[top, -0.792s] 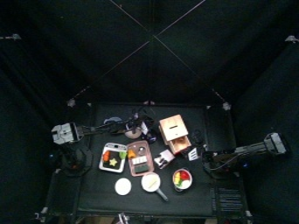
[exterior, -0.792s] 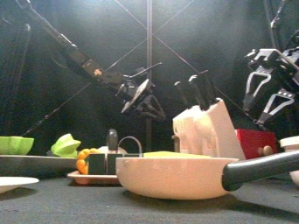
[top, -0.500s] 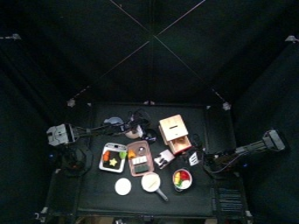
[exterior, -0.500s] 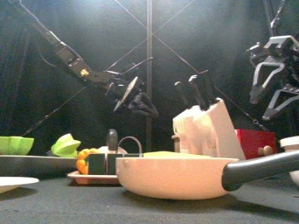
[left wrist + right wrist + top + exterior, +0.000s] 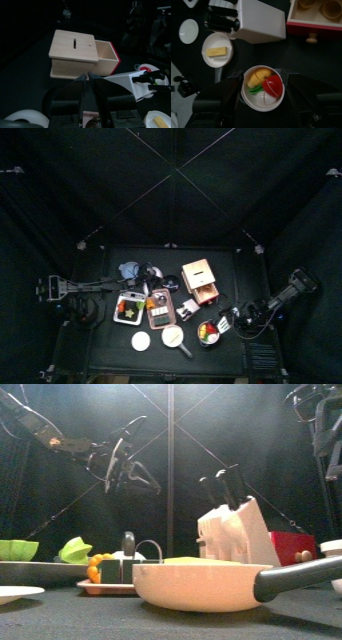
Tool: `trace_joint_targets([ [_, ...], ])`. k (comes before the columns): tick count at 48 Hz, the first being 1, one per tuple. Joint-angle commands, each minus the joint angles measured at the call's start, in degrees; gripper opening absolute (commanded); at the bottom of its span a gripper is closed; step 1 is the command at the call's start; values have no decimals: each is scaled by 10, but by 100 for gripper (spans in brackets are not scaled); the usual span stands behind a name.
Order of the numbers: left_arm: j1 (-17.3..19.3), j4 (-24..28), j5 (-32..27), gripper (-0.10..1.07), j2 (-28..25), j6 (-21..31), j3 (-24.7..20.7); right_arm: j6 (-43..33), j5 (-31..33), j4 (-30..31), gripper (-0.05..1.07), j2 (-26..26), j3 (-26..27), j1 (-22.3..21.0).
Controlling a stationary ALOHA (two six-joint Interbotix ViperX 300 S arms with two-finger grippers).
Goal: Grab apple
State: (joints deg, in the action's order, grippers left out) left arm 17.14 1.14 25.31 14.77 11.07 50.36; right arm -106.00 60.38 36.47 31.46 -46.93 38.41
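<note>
The apple (image 5: 274,86) is a glossy red fruit lying in a white bowl (image 5: 250,101) beside a yellow piece and a green piece. In the top view the apple (image 5: 205,332) is at the table's front right. My right gripper (image 5: 263,78) hovers over that bowl with its jaws open on either side of it, apart from the fruit. In the top view the right gripper (image 5: 230,320) is just right of the bowl. My left gripper (image 5: 89,79) is shut and empty, raised over the table's back left (image 5: 134,274), facing the wooden box (image 5: 77,52). The front view does not show the apple.
The wooden box (image 5: 201,280) stands mid-table with a white knife block (image 5: 241,529) in front of it. A white pan (image 5: 201,584) with a yellow piece, a white plate (image 5: 140,341), and a white tray (image 5: 130,306) fill the front left.
The left arm has risen and drawn back to the left. The right arm has lifted and swung forward, coming over the bowl with the apple.
</note>
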Motion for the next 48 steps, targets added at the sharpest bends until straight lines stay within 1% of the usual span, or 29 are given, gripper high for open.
trace_joint_targets([
  [1, -1, 1, 21, 59, 33, 0, 11, 2, 6, -1, 92, -31, 11, 16],
  [6, -1, 1, 33, 59, 52, 0, 25, 0, 4, 8, 92, -61, -6, 33],
  [11, -1, 0, 34, 59, 64, 0, 39, 0, 2, 15, 92, -91, -11, 52],
  [17, -1, 0, 37, 59, 70, 0, 44, 0, 2, 4, 92, -120, -11, 66],
  [24, -1, -1, 37, 59, 71, 0, 46, 1, -8, 3, 92, -163, -7, 69],
  [33, -1, -1, 38, 59, 71, 0, 49, 1, -16, 6, 92, -203, 4, 70],
  [48, -1, -1, 38, 59, 71, 0, 50, 1, -21, 4, 92, -236, 10, 70],
])
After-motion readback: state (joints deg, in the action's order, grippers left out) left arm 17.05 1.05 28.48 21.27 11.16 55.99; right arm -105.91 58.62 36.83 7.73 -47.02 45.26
